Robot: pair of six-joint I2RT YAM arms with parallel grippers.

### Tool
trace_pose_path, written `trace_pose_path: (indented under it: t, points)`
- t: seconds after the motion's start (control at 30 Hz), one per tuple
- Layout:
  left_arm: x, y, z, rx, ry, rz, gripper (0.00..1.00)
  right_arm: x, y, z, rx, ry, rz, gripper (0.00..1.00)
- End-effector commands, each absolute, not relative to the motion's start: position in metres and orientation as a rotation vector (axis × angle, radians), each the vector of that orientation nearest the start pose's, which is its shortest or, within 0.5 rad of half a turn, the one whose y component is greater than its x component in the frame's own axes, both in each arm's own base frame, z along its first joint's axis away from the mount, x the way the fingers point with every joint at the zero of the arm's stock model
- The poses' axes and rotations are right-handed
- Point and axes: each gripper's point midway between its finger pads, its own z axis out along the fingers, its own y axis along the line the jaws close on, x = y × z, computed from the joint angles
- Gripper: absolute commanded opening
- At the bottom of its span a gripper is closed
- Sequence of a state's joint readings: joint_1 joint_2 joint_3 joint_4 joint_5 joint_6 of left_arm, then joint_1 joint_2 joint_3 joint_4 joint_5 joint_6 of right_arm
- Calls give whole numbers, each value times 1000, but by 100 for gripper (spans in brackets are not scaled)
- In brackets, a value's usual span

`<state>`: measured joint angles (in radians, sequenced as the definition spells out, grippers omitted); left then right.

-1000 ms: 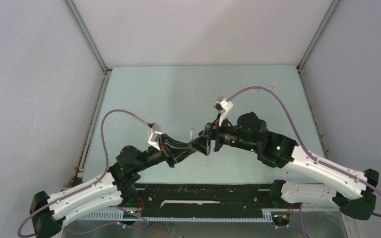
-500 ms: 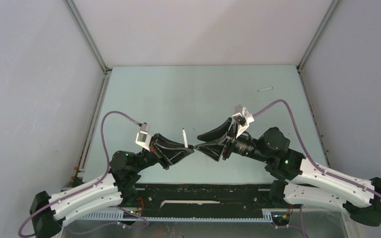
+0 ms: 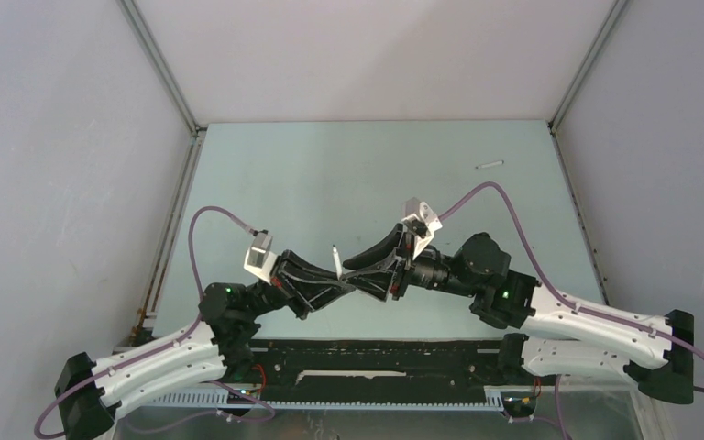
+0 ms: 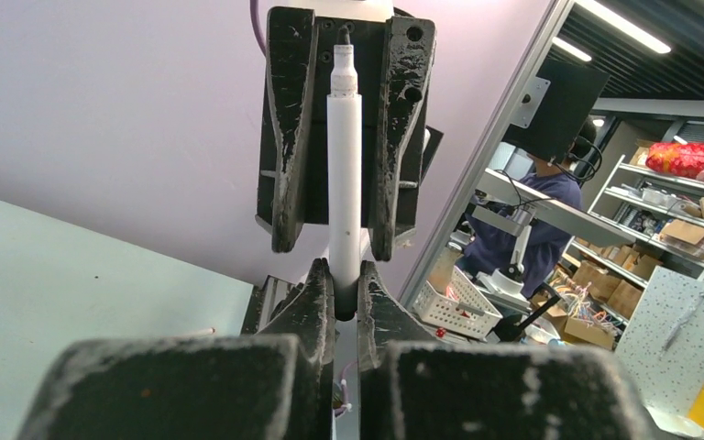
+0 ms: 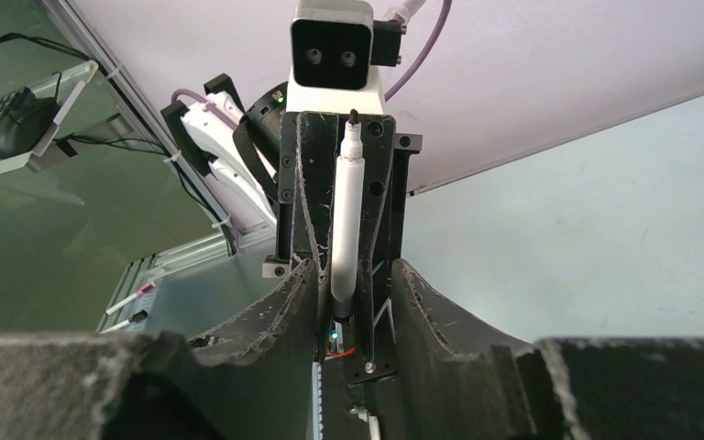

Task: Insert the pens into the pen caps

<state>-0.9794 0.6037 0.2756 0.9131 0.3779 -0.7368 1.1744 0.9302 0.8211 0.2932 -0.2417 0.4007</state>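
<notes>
**Two hands meeting around one upright pen**

One pen (image 4: 344, 165) is standing upright between the two hands, its long axis running straight up and its bare nib pointing upward. The left hand (image 4: 344, 304) is clamping tight on the pen's lower end. That end is looking dark where the fingers are pinching it, and I cannot tell whether it is a cap.

The right hand (image 5: 355, 280) is facing the pen from the opposite side. Its jaws are standing partly apart and straddling the barrel close to that grip, with a slit of background showing on either side, so it is gripping nothing. Both hands are hanging right at the pen, above the table (image 3: 330, 174).

A second pen (image 3: 489, 165) is lying flat on the table well beyond the upright pen, toward the right arm's side. No loose cap is showing anywhere.

The coming move is probably hinging on the right jaws being centred on the vertical barrel. Closing off-centre is likely risking tipping the pen in the left hand's pinch.
</notes>
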Motion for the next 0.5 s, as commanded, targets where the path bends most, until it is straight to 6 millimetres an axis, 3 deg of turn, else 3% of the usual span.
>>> trace_pose_path:
  t: [0.0,0.47]
  points:
    - [61,-265,339,559,1042,-1758,0,78,353,394,-798,1257,1465,37]
    - [62,-267,339,558,1048,-1765,0,77,362,394,-798,1267,1455,30]
